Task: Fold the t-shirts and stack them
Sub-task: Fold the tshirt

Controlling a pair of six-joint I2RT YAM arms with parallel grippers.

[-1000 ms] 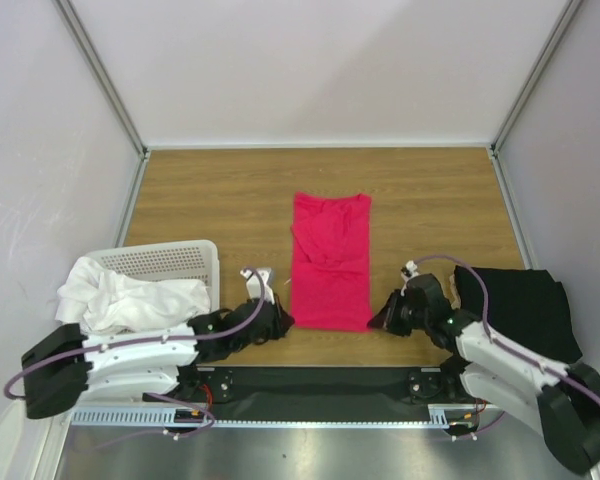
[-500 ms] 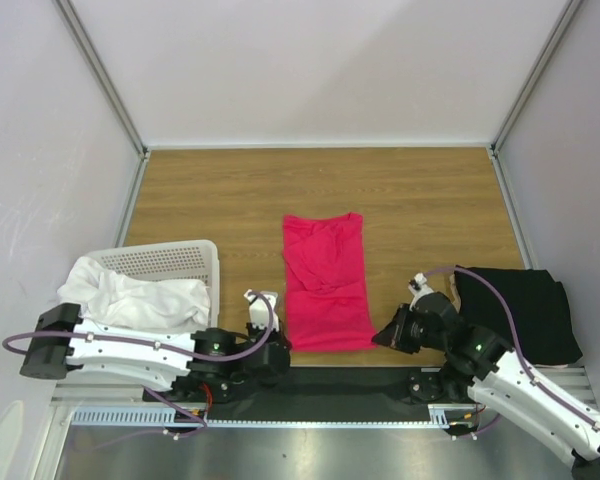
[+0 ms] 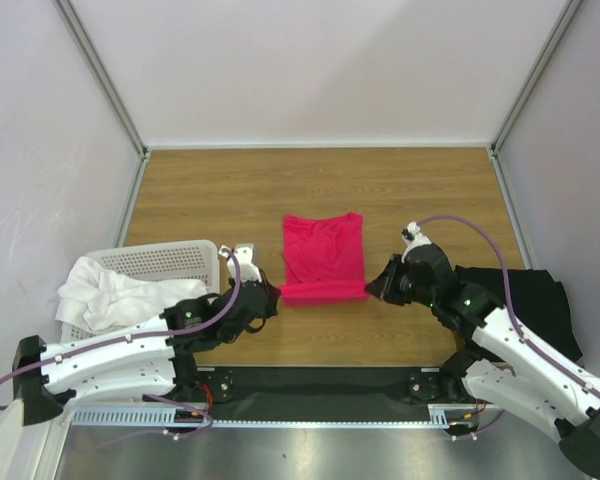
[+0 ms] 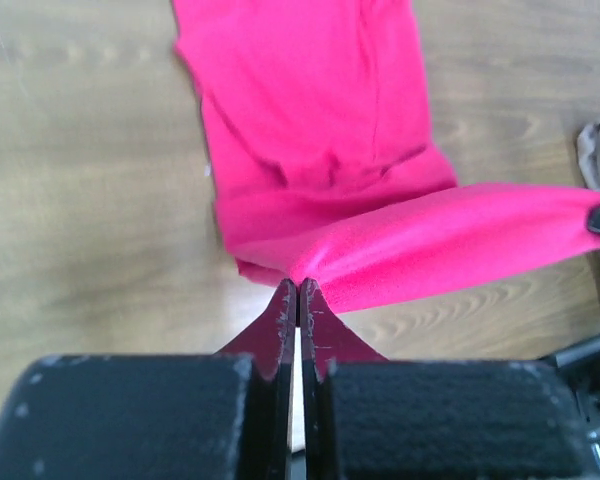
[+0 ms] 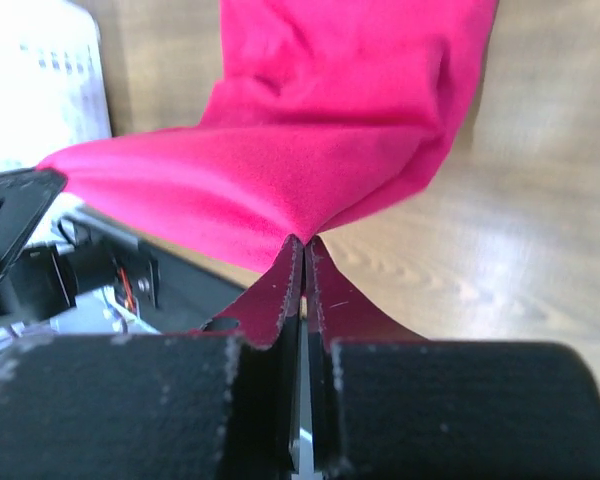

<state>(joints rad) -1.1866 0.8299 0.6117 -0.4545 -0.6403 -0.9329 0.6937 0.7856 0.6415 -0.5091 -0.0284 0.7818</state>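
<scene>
Crimson-pink soft fabric short-sleeved t-shirt (image 3: pixel 323 258): centre of the brown wood-grain desk (image 3: pixel 430 190); far part lies flat, near hem is lifted and stretched between both hands.
Left hand (image 3: pixel 271 296): fingers pressed together on the hem's left corner.
Right hand (image 3: pixel 372 289): fingers clamped on the hem's right corner.
Black fabric t-shirt (image 3: pixel 525 305): flat at the desk's right edge.
White crumpled t-shirts (image 3: pixel 120 298): heaped in the white perforated plastic basket (image 3: pixel 170 262), left side.

The crimson-pink t-shirt (image 3: pixel 323 258) lies centred on the desk (image 3: pixel 210 200), its near hem lifted and stretched taut. The black t-shirt (image 3: pixel 525 305) lies right; white t-shirts (image 3: pixel 120 295) bunch left.
</scene>
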